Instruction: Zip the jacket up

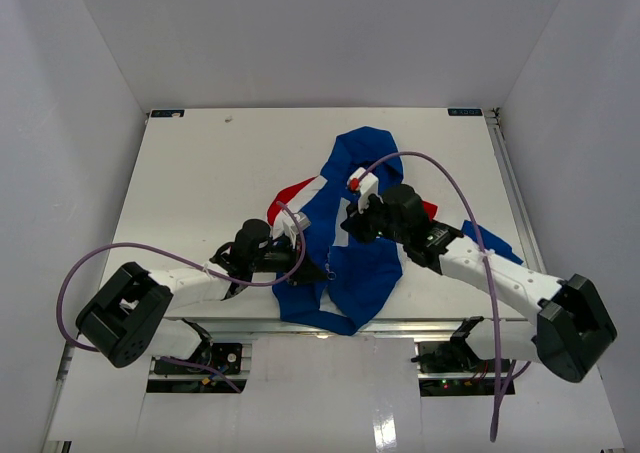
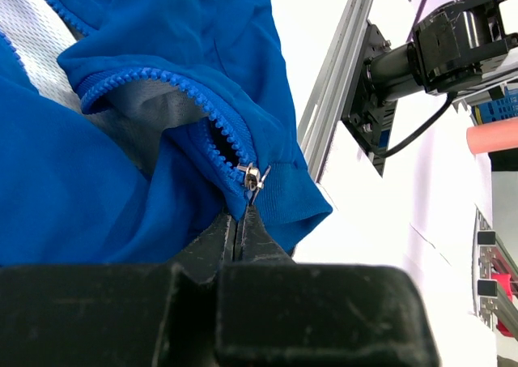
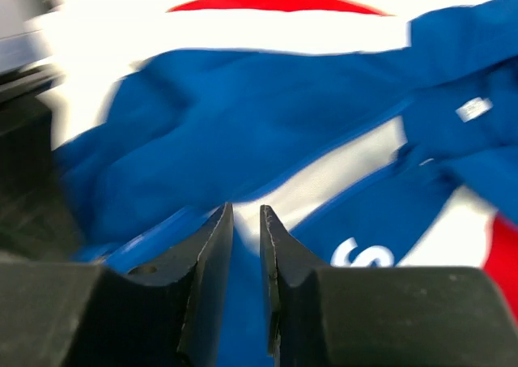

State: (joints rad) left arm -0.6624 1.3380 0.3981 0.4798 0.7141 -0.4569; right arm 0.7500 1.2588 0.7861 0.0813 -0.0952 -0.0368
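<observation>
1. Closest to the overhead camera on the left sits the left arm (image 1: pixel 165 291), reaching right across the white table (image 1: pixel 200 173) to the near hem of the jacket.
2. Left gripper (image 2: pixel 241 221): its two black fingers (image 2: pixel 212 241) are pressed together with no gap, pinching the jacket's ribbed hem (image 2: pixel 291 205) directly below the zip.
3. Just above those fingertips sits the small metal zip slider (image 2: pixel 252 175), at the bottom end of the zip. Above it the blue zipper teeth (image 2: pixel 154 79) part, showing white mesh lining (image 2: pixel 40 51).
4. Right of the hem, past the table edge, runs an aluminium rail (image 2: pixel 332 100).
5. From above, the jacket (image 1: pixel 355 268) lies in the middle of the table, between the two grippers. Its blue hood (image 1: pixel 365 148) points to the far side, a red and white panel (image 1: pixel 292 191) spreads to the left, and the hem touches the near edge.
6. Right gripper (image 3: pixel 246 221): it is over the middle of the jacket, the jaws nearly together with only a thin slit between them. The view is blurred, and I cannot tell whether they pinch any cloth.
7. Beyond those fingers lie blue cloth and a white stripe, with white chest lettering (image 3: pixel 364 253) to the right.
8. Farthest right, the right arm (image 1: pixel 510 283) stretches in from its base, a purple cable (image 1: pixel 440 168) looping over it.
</observation>
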